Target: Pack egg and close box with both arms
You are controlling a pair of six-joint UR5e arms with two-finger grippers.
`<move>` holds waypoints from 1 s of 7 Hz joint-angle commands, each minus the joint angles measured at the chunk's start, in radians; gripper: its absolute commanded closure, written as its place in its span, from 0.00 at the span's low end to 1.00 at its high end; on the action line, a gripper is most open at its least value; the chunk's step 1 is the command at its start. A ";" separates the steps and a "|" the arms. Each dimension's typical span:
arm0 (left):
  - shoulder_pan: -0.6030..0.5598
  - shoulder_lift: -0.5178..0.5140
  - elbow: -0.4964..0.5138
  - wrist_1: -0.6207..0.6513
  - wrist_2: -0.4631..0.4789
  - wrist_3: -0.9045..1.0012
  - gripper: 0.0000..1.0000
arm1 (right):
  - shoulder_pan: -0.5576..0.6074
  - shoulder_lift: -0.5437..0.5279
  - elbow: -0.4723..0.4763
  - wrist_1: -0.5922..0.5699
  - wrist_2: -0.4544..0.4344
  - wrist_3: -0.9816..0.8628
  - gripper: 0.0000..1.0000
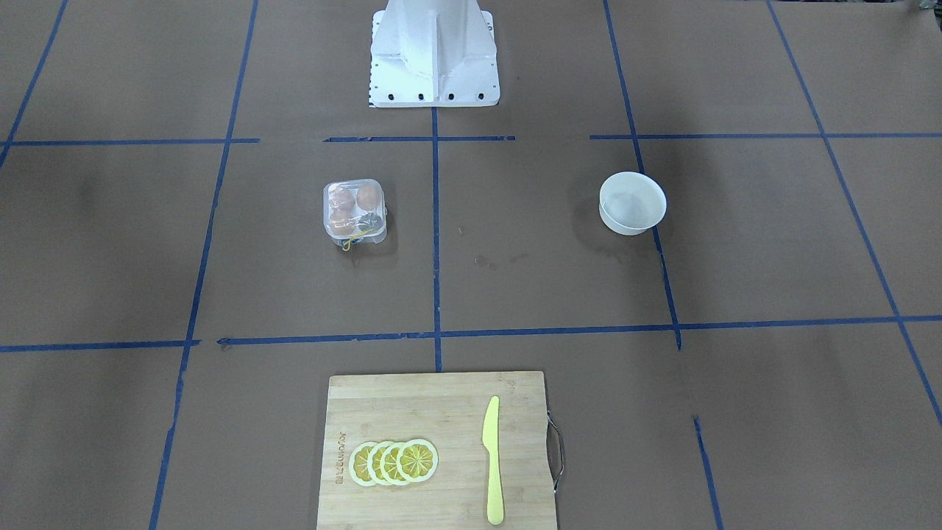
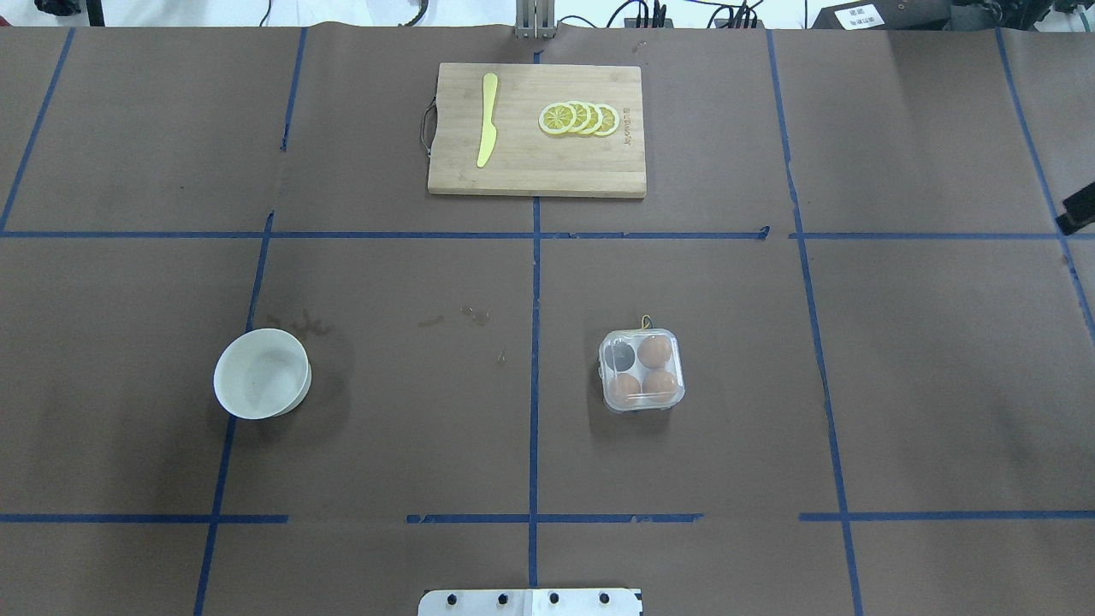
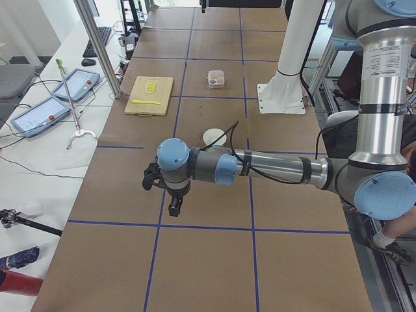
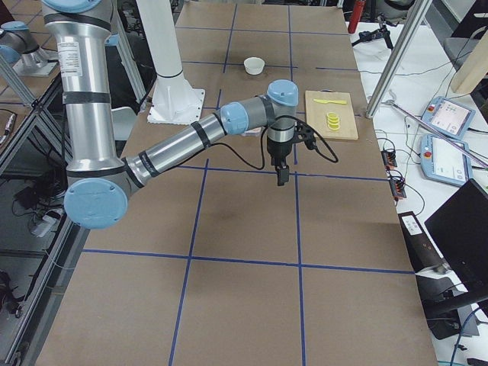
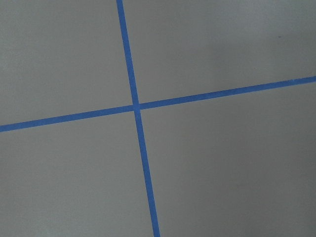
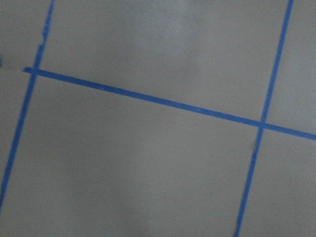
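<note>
The table (image 2: 941,385) carries everything, and the box (image 2: 642,407) on it serves as the landmark. Both arms are held well away from the box, one out towards each end of the table. I judge this a pose that leaves the work area open.

The left arm (image 3: 273,168) reaches out far past the bowl (image 2: 301,385), which itself sits well to one side of the box. The right arm (image 4: 175,149) stretches off the opposite way. The board (image 2: 530,171) lies beyond the box, on the side away from the robot.

The box's lid looks to be down. Three eggs (image 2: 655,349) fill three of its cells and the fourth shows dark. Packing and closing look done, or nearly so.

The left gripper (image 3: 174,209) and the right gripper (image 4: 282,177) point down over bare table and touch nothing. Nothing hangs from either, but I cannot tell how far the fingers are spread.
</note>
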 commanded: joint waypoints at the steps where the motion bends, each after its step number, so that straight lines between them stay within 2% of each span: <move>1: -0.001 0.011 0.003 -0.001 -0.003 0.003 0.00 | 0.151 -0.144 -0.063 0.003 0.021 -0.103 0.00; 4: 0.000 0.000 0.010 -0.001 0.000 0.000 0.00 | 0.195 -0.195 -0.095 0.005 0.024 -0.097 0.00; 7: 0.000 0.006 0.010 -0.001 0.002 -0.004 0.00 | 0.195 -0.193 -0.108 0.006 0.029 -0.091 0.00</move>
